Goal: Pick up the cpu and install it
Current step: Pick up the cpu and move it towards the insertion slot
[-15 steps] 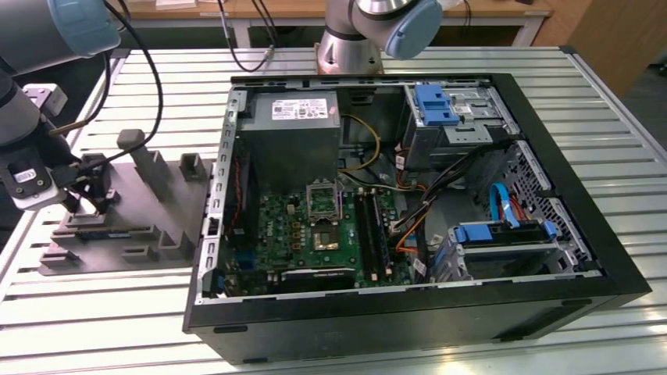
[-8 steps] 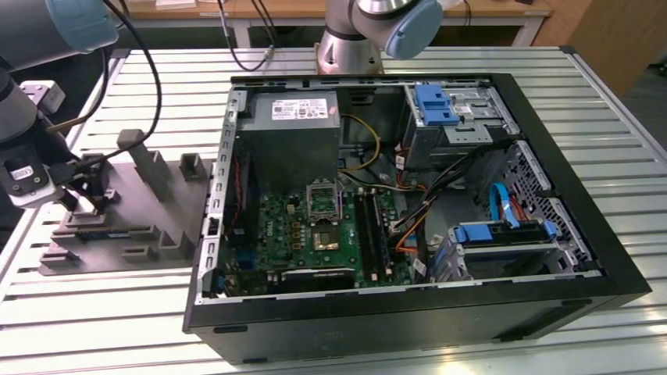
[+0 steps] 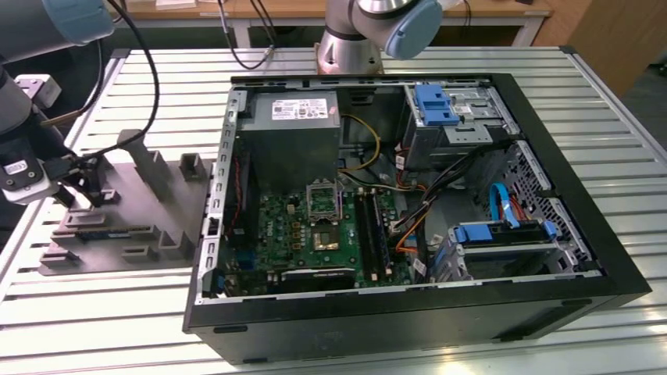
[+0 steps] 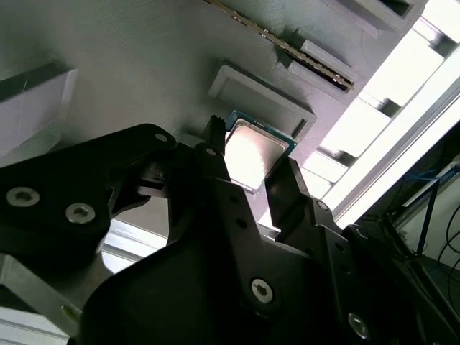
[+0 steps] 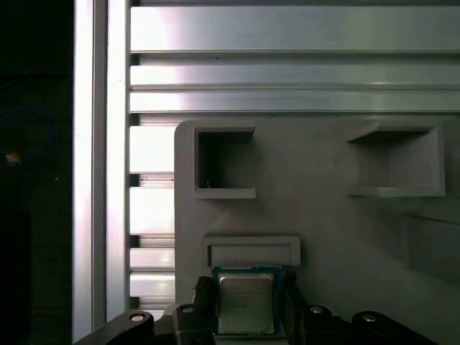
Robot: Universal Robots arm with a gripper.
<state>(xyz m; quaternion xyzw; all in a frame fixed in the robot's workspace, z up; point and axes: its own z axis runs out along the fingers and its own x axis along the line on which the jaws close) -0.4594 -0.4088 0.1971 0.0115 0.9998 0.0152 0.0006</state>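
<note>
- Your gripper (image 3: 81, 187) hangs over the grey tray (image 3: 136, 226) at the exterior view's left, well apart from the open case (image 3: 417, 312).
- In both wrist views you see the cpu (image 5: 246, 302) between the two black fingers (image 4: 291, 187), its pale metal top facing the cameras.
- The fingers sit against two opposite edges of the cpu, so you are grasping it. Whether it rests on the tray or hangs just above it, you cannot tell.
- Just beside the cpu is a low raised ledge (image 5: 251, 250) of the tray. Past that are two square pockets (image 5: 224, 162).
- The cpu is near the tray's edge, close to the slatted metal table (image 3: 105, 312) that the tray lies on.
- Inside the case the green board (image 3: 302, 234) lies flat, with the silver socket frame (image 3: 322, 197) on it, far from the cpu.
</note>
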